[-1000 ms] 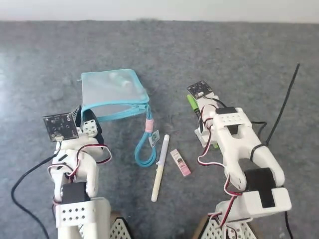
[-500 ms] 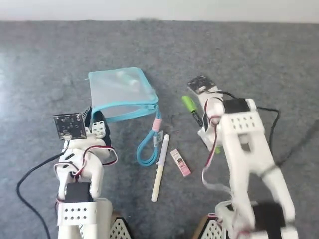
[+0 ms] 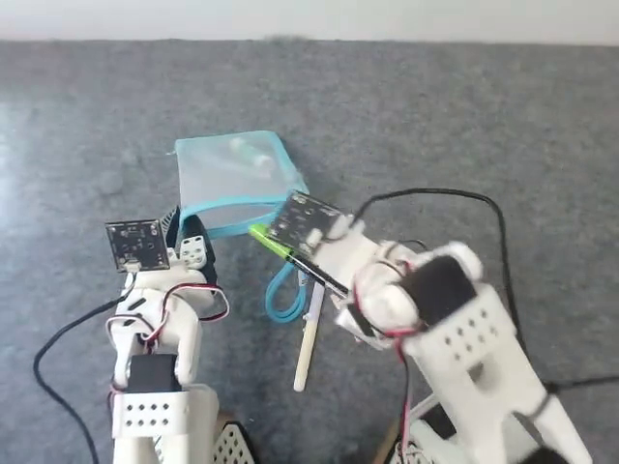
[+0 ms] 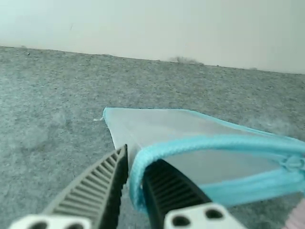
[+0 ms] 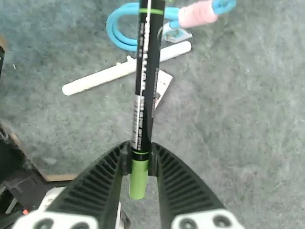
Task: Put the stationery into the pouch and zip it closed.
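The translucent pouch [image 3: 232, 179] with a blue zipper edge lies at the back left. My left gripper [image 3: 190, 246] is shut on the pouch's near-left corner; in the left wrist view its fingers [image 4: 102, 188] pinch the blue edge of the pouch [image 4: 190, 143]. My right gripper [image 3: 331, 278] is shut on a black pen with a green cap [image 3: 271, 240], whose green end points at the pouch's zipper side. In the right wrist view the pen [image 5: 145, 86] hangs above a white pen [image 5: 109, 76] and a small pink-white eraser [image 5: 162, 88]. The white pen [image 3: 308, 338] lies on the mat.
The pouch's blue loop strap [image 3: 282, 295] with a pink sleeve [image 5: 198, 13] trails toward the white pen. The right arm's body [image 3: 464, 348] covers the near right. The grey mat [image 3: 484, 126] is bare at the back right.
My right arm has swung left with the green-capped pen, from the right of the stationery to beside the pouch's zipper edge. The left gripper still holds the pouch, which shifted slightly right.
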`<action>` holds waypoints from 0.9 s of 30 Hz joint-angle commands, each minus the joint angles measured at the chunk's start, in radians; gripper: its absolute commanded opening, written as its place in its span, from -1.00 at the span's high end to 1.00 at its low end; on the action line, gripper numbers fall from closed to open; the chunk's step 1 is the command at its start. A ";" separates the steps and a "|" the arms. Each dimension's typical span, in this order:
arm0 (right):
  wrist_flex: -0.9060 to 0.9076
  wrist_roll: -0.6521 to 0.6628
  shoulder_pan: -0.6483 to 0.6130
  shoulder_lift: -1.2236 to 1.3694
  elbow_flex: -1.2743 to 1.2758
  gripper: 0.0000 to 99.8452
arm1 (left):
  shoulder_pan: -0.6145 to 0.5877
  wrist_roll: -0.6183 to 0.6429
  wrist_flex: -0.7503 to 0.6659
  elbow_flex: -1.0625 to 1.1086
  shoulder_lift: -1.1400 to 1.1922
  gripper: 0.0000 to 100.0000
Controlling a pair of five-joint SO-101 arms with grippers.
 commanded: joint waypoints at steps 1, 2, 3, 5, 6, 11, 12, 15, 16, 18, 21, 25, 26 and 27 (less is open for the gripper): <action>0.036 -0.021 -0.012 0.140 -0.141 0.99 | 0.011 0.002 -0.032 -0.013 -0.008 0.98; 0.036 -0.021 -0.012 0.185 -0.172 0.99 | 0.011 -0.011 -0.032 -0.013 -0.008 0.98; 0.036 -0.021 -0.012 0.231 -0.206 0.99 | 0.012 -0.015 -0.032 -0.013 -0.008 0.98; 0.038 -0.021 -0.010 0.325 -0.278 0.99 | 0.023 -0.018 -0.031 -0.012 -0.008 0.98; 0.038 -0.021 -0.010 0.367 -0.310 0.99 | 0.031 -0.018 -0.029 -0.012 -0.009 0.98; 0.039 -0.023 -0.010 0.555 -0.462 0.99 | 0.051 -0.018 -0.031 0.001 -0.014 0.98; 0.039 -0.037 -0.008 0.584 -0.496 0.99 | 0.051 -0.018 -0.031 0.001 -0.014 0.98; 0.039 -0.075 -0.008 0.657 -0.611 0.98 | 0.051 -0.020 -0.032 0.001 -0.014 0.98; 0.039 -0.080 -0.008 0.676 -0.654 0.97 | 0.052 -0.020 -0.032 0.002 -0.014 0.98; 0.038 -0.101 -0.013 0.717 -0.746 0.89 | 0.075 -0.020 -0.031 0.004 -0.014 0.98; 0.036 -0.146 -0.016 0.782 -0.879 0.66 | 0.104 -0.020 -0.028 0.004 -0.008 0.98; 0.024 -0.187 -0.018 0.888 -0.997 0.50 | 0.110 -0.020 -0.029 0.013 -0.012 0.98; 0.025 -0.193 -0.019 0.908 -1.011 0.50 | 0.110 -0.020 -0.029 0.013 -0.012 0.98; 0.027 -0.201 -0.024 0.921 -1.022 0.50 | 0.109 -0.020 -0.029 0.013 -0.012 0.98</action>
